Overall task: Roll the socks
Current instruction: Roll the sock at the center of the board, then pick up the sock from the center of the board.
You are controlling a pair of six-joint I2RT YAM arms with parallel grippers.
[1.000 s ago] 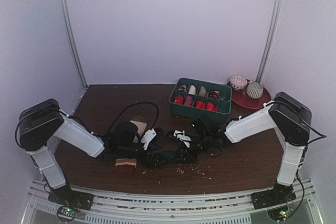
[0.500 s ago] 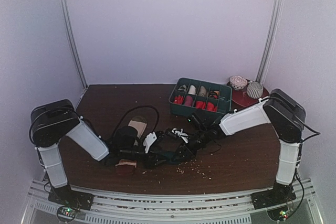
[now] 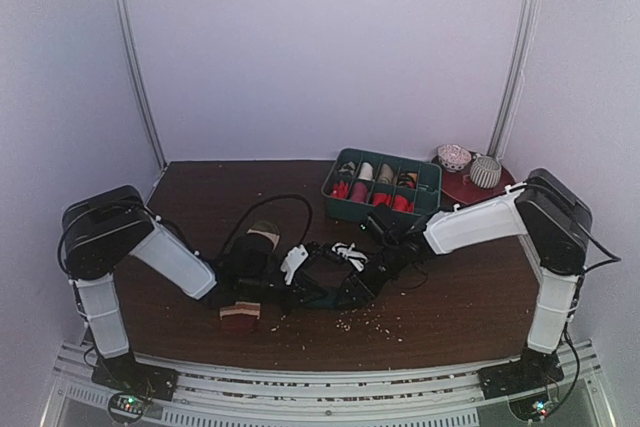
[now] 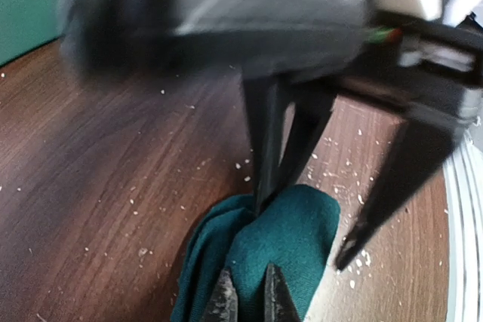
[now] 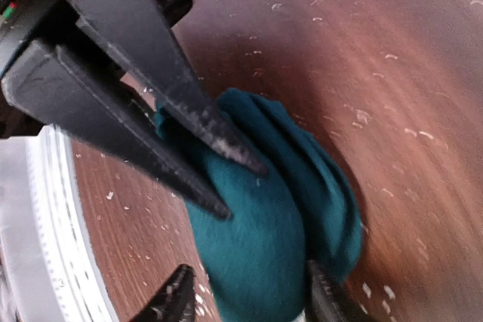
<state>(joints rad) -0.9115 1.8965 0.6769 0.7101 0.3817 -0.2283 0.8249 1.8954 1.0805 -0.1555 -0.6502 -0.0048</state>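
The dark teal sock [image 4: 294, 239] lies bunched on the brown table, and both grippers meet over it at front centre [image 3: 336, 297]. My left gripper [image 4: 249, 303] is shut, its tips pinching a fold of the teal fabric. My right gripper [image 5: 249, 295] is open and straddles the same sock [image 5: 264, 239]; one fingertip [image 5: 321, 292] touches the cloth, the other stands on the table beside it. In the top view my left gripper [image 3: 312, 289] and right gripper [image 3: 355, 285] point at each other. The striped sock [image 3: 240, 314] lies flat near the front edge, left of both grippers.
A green divided tray [image 3: 384, 213] holding red and other bundles stands at the back right. Beside it is a red plate [image 3: 470, 192] with two patterned balls. A black cable [image 3: 272, 202] loops over the table behind my left arm. Pale crumbs [image 3: 362, 323] litter the front.
My left gripper has closed onto the teal sock. My right gripper has opened its jaws around it. Both wrists have shifted slightly away from the front edge.
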